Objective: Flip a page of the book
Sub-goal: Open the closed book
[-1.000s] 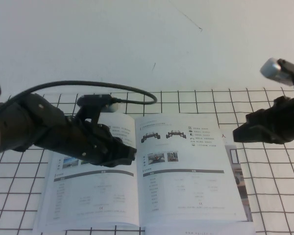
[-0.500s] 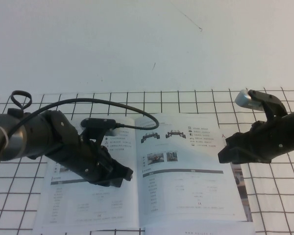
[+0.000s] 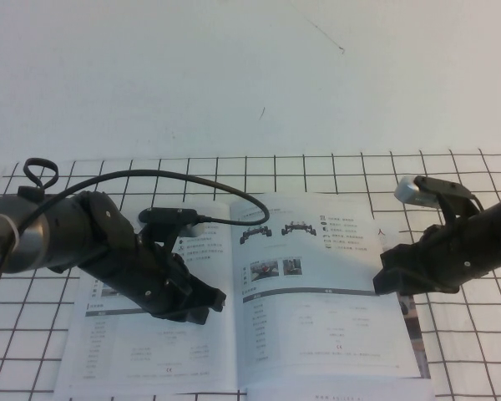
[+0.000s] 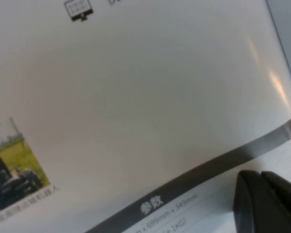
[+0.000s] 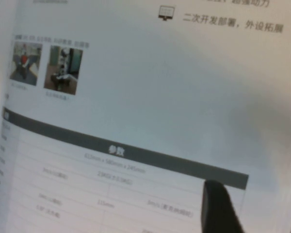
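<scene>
1. Right gripper (image 3: 386, 280) low over the outer edge of the page (image 3: 317, 284), about level with the grey bar; jaws parted to a moderate gap, one dark finger (image 5: 218, 206) in the wrist view just past the bar's end, nothing between the jaws.
2. Left gripper (image 3: 210, 302) down on the left-hand leaf close to the spine; jaws closed together, tips side by side in the wrist view (image 4: 266, 201), holding nothing, judged to be pinning that half flat.
3. Page to be turned: right-hand leaf of the book (image 3: 242, 292), flat, with two black chassis at the top, two small photos and a grey-barred table below.
4. Key relation: free edge of the page directly under the right jaws, rest of the sheet stretching from there toward the spine and the left arm. Right arm clearly the nearer one for the lift.
5. Book open on the gridded bench (image 3: 334, 171), spine running away from the robot, so long axis near-to-far; tops of the pages pointing away from the robot.
6. Another booklet (image 3: 407, 313) peeking out beneath the right edge; risk, as a judgement, of catching that instead of the single glossy sheet.
7. Likely next need: pinch or drag the outer edge, then sweep leftward across the spine.
</scene>
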Tool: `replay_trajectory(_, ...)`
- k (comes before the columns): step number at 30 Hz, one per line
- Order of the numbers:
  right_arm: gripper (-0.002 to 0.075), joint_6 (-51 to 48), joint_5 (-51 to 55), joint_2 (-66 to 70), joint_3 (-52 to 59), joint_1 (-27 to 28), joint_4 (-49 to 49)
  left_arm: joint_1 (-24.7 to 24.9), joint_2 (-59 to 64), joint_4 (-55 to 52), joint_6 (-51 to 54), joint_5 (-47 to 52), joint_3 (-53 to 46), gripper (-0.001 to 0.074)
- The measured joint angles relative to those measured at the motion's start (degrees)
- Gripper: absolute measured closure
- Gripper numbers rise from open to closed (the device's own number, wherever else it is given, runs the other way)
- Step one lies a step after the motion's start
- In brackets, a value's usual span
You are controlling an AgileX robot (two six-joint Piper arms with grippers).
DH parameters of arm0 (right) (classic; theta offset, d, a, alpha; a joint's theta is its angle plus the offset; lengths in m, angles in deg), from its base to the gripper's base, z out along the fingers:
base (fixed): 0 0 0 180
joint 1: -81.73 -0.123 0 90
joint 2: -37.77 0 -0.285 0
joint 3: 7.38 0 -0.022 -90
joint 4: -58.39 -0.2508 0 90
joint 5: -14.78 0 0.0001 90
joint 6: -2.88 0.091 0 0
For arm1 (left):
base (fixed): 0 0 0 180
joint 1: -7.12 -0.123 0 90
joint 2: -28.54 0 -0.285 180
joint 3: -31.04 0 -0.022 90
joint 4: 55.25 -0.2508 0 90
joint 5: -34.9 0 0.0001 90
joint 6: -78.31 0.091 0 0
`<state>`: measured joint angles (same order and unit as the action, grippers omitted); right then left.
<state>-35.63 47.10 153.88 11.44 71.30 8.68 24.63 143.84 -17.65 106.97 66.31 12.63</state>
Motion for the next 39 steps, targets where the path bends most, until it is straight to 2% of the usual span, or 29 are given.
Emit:
replay_trajectory(10, 0.0384, -3.27, -0.46, 1.66, 0.0, -0.43, -4.57, 0.0, 0.0, 0.1, 0.0, 0.13, 0.0, 0.0737)
replay_trajectory(17, 0.0382, -3.87, -1.96, 1.66, 0.0, -1.81, -5.06, 0.0, 0.0, 0.1, 0.0, 0.13, 0.0, 0.0737)
replay_trajectory(24, 0.0339, -3.9, -3.91, 2.2, 0.0, -1.95, -4.95, 0.0, 0.0, 0.1, 0.0, 0.13, 0.0, 0.0737)
replay_trajectory(39, 0.0335, -6.09, -1.89, 3.33, -0.79, -1.71, -6.09, 0.0, 0.0, 0.1, 0.0, 0.27, 0.0, 0.0737)
